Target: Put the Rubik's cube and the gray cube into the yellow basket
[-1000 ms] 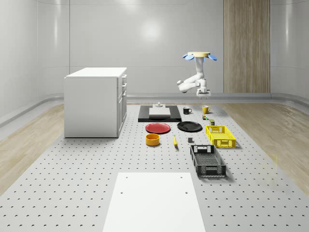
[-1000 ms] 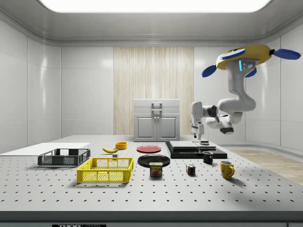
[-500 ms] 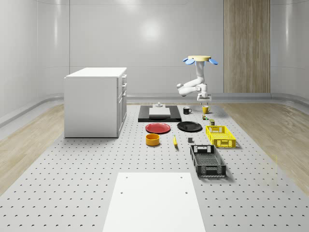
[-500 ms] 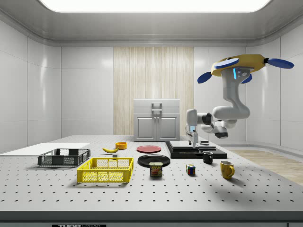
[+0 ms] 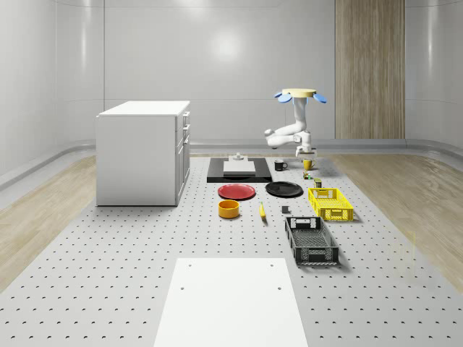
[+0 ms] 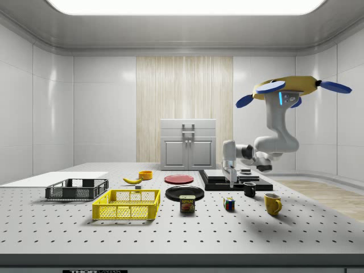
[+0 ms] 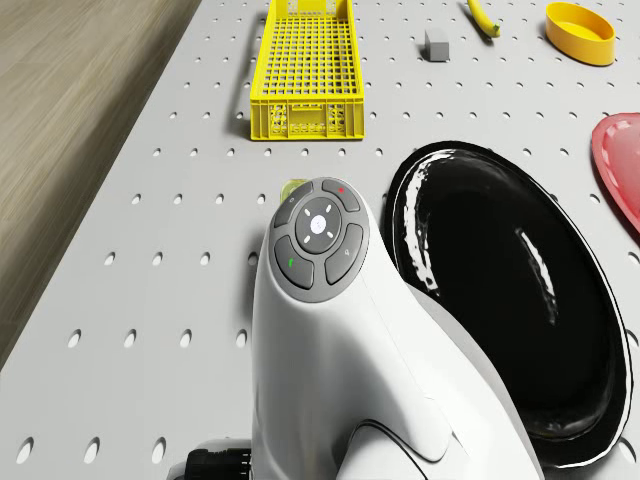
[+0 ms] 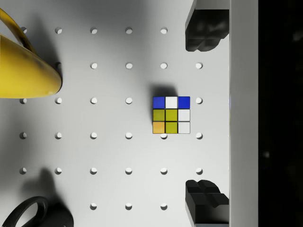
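Note:
The Rubik's cube [image 8: 171, 115] lies on the perforated table, between the yellow mug [image 8: 23, 66] and the black plate. My gripper [image 8: 203, 115] hangs open straight above it, with the cube just off the line between the two black fingertips [image 8: 206, 33]. In the side view the gripper [image 6: 230, 182] points down a short way above the cube [image 6: 228, 203], and the drone [image 6: 284, 90] hovers up and to the right. The yellow basket [image 6: 127, 205] stands further left, holding nothing that I can see. The gray cube [image 7: 436, 42] rests beyond the basket [image 7: 305, 70], near the banana.
A black plate [image 7: 510, 300], a red plate [image 6: 178, 178], an orange bowl [image 6: 145, 174] and a banana [image 6: 132, 180] lie nearby. A spam can [image 6: 187, 203] stands between basket and Rubik's cube. A black mug [image 6: 249, 189], black basket [image 6: 77, 189] and white cabinet [image 5: 143, 152] are around.
The drone has sunk lower and the arm has folded down. The gripper has dropped toward the table and shifted to the side view's left, ending over the Rubik's cube.

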Controlling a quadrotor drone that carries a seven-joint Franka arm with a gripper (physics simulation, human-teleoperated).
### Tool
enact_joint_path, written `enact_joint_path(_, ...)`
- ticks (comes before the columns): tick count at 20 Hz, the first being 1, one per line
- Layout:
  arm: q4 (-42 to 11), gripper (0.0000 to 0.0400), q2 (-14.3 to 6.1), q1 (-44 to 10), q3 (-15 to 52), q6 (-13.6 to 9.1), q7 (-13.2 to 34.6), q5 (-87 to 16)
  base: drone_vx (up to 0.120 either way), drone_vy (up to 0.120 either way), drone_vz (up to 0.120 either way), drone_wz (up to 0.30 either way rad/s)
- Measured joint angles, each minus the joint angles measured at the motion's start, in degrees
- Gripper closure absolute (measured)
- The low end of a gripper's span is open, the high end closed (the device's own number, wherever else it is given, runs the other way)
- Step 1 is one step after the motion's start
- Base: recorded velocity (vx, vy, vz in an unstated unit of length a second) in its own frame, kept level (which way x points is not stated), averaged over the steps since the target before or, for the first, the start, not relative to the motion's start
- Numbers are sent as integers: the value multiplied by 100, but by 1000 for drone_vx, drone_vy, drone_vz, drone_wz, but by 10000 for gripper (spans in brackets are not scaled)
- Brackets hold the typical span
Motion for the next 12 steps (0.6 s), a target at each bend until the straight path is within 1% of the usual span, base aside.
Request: enact_joint_path(12, 21, 0, -313, -98, 89, 288, 92, 159, 0, 0, -120, 0)
